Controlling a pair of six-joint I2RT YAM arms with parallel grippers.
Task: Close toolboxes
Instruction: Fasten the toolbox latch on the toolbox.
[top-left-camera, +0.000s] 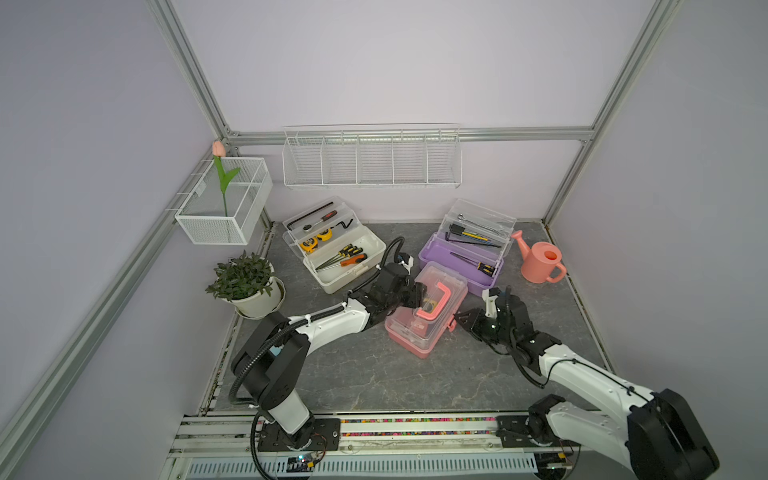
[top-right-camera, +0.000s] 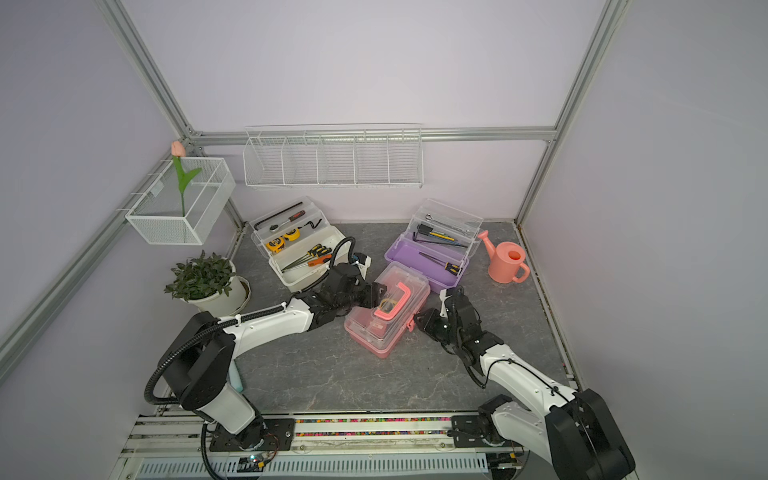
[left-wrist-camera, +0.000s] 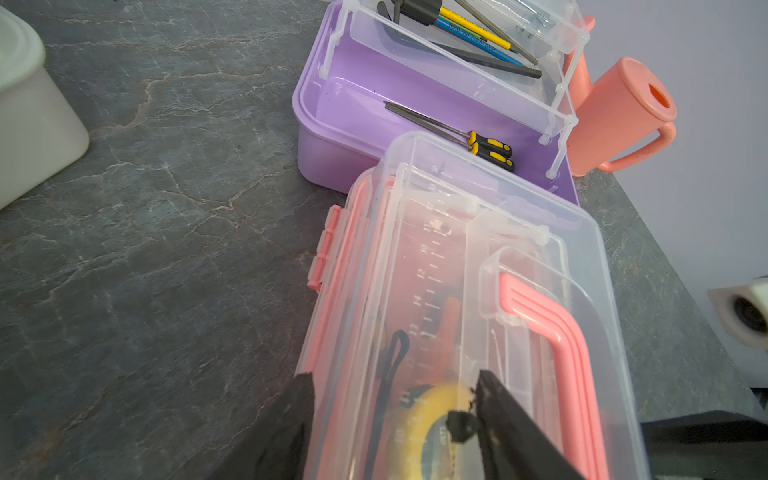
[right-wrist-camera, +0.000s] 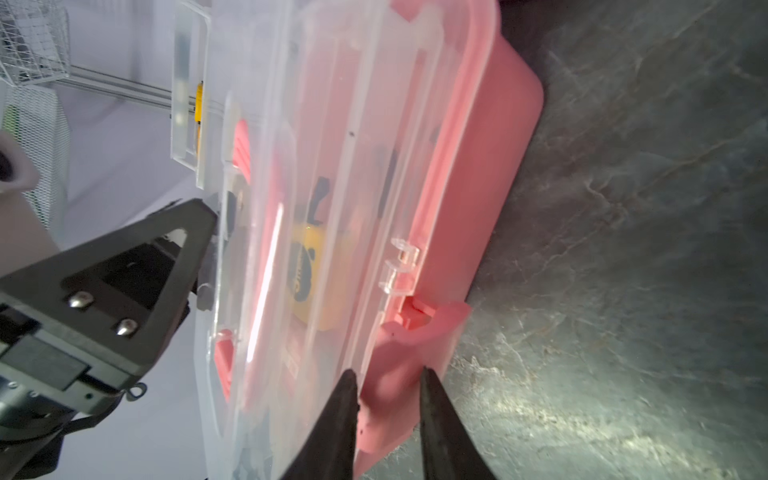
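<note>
The pink toolbox (top-left-camera: 424, 320) (top-right-camera: 386, 316) lies mid-table with its clear lid down and its pink handle lying flat. Its pink latch (right-wrist-camera: 411, 345) sticks out from the front. My right gripper (right-wrist-camera: 389, 372) (top-left-camera: 459, 320) is open a narrow way, a fingertip on each side of that latch. My left gripper (left-wrist-camera: 392, 376) (top-left-camera: 419, 293) is open over the lid's hinge-side edge, one finger outside the box wall, the other on the lid. The purple toolbox (top-left-camera: 457, 266) (left-wrist-camera: 353, 104) and the white toolbox (top-left-camera: 349, 266) stand open behind, trays raised, tools inside.
A pink watering can (top-left-camera: 542, 262) stands at the right beside the purple box. A potted plant (top-left-camera: 245, 282) sits at the left edge. White wire baskets hang on the back wall (top-left-camera: 372, 160) and the left wall (top-left-camera: 224, 199), the latter with a tulip.
</note>
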